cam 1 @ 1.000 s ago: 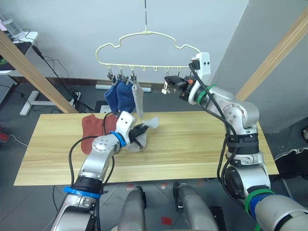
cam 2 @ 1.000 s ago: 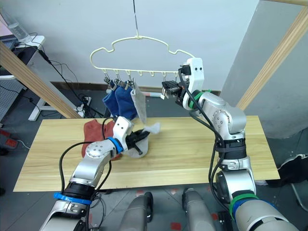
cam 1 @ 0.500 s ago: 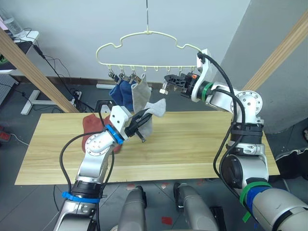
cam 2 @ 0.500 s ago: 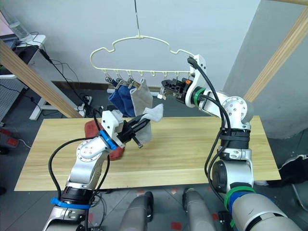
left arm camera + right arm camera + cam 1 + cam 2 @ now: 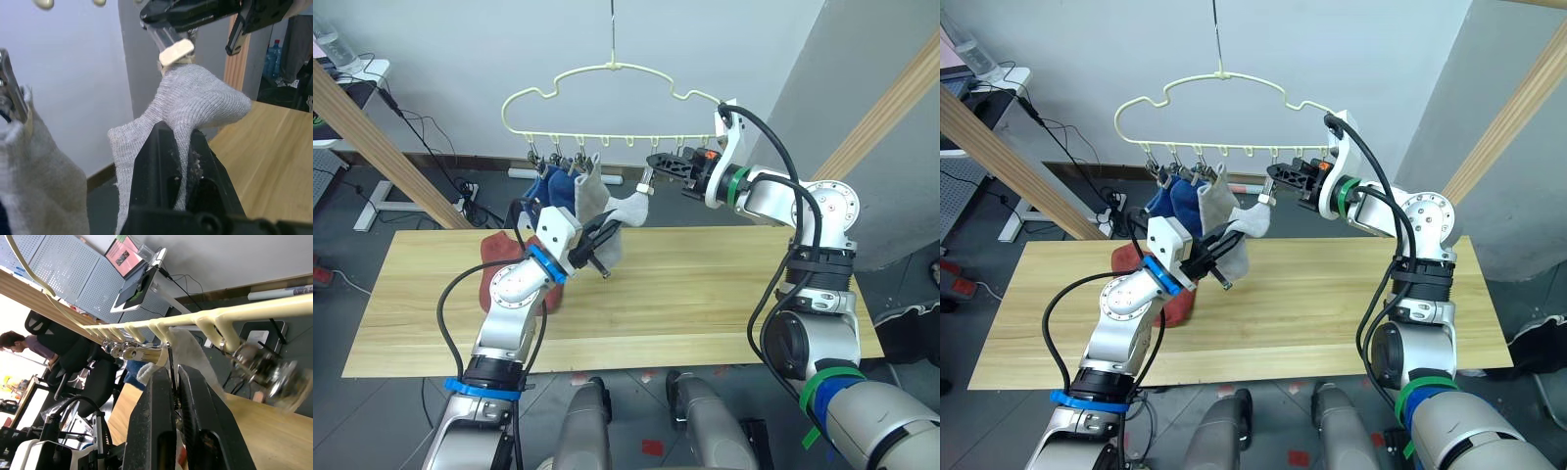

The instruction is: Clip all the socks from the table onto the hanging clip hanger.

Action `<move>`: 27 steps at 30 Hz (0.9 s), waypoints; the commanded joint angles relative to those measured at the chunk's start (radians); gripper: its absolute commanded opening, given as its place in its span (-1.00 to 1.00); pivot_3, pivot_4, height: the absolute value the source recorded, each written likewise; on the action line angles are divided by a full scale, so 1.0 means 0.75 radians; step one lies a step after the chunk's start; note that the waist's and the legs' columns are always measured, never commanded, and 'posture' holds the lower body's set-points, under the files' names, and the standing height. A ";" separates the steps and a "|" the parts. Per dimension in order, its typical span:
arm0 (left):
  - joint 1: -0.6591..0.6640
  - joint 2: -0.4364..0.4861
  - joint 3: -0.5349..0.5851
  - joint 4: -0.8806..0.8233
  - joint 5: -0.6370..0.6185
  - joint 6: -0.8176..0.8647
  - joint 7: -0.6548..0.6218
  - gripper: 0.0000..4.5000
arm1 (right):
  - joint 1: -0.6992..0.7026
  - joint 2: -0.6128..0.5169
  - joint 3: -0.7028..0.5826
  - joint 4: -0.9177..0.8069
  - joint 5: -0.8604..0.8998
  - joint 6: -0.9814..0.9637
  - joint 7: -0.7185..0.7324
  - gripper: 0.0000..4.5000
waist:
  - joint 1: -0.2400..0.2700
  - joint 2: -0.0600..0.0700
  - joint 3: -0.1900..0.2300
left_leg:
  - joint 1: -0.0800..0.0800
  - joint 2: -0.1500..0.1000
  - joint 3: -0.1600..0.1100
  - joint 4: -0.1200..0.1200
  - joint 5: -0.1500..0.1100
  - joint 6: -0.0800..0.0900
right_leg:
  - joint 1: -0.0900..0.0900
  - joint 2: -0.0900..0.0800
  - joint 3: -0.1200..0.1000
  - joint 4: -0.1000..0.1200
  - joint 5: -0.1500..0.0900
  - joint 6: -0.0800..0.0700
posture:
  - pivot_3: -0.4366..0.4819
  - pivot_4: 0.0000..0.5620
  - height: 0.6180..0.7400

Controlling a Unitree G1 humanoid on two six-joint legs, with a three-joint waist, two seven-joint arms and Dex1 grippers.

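Presenting grey sock (image 5: 625, 211) (pinched by left gripper (image 5: 604, 235)) to clip (image 5: 646, 181), squeezed by right gripper (image 5: 658, 163) for insertion

A plain white wall (image 5: 460, 49) backs the workspace, meeting a grey panel (image 5: 862, 88) that angles in on the right. Two thick wooden poles (image 5: 382, 147) slant across the scene, one on each side, the right-hand one (image 5: 891, 98) running up past the grey panel. Below, a dark grey floor (image 5: 352, 264) carries loose black cables (image 5: 435, 147) and the white foot of a desk (image 5: 372, 201) at the left edge. A white strip (image 5: 524, 174) lies along the base of the wall. In the right wrist view, grey pegboard panels (image 5: 63, 269) stand behind a desk with a lit screen (image 5: 122, 254), and a seated person (image 5: 24, 342) appears at the far side beside a black office chair (image 5: 73, 352).
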 commanded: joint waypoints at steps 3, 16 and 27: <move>-0.034 -0.005 0.030 0.001 -0.013 -0.069 0.024 -0.99 | 0.011 -0.005 0.015 0.001 0.001 0.015 -0.017 -1.00 | 0.000 0.000 0.000 | 0.000 0.000 0.000 0.000 0.000 0.000 | 0.000 0.000 0.000 0.000 0.000 0.000 | -0.10 0.22 1.00; -0.072 -0.012 0.008 0.041 -0.006 -0.092 0.037 -1.00 | 0.020 0.006 0.010 -0.026 0.053 0.055 -0.019 -0.62 | -0.002 0.000 0.000 | 0.000 0.000 0.000 0.000 0.000 0.000 | 0.000 0.000 0.000 0.000 0.000 0.000 | -0.10 0.21 1.00; -0.088 -0.018 -0.018 0.035 0.010 -0.101 0.023 -1.00 | 0.080 -0.062 -0.013 -0.117 0.064 0.091 -0.030 0.99 | 0.001 0.002 0.001 | -0.004 0.000 -0.001 0.000 0.000 0.000 | -0.002 0.000 -0.001 -0.001 0.000 0.000 | -0.10 0.17 1.00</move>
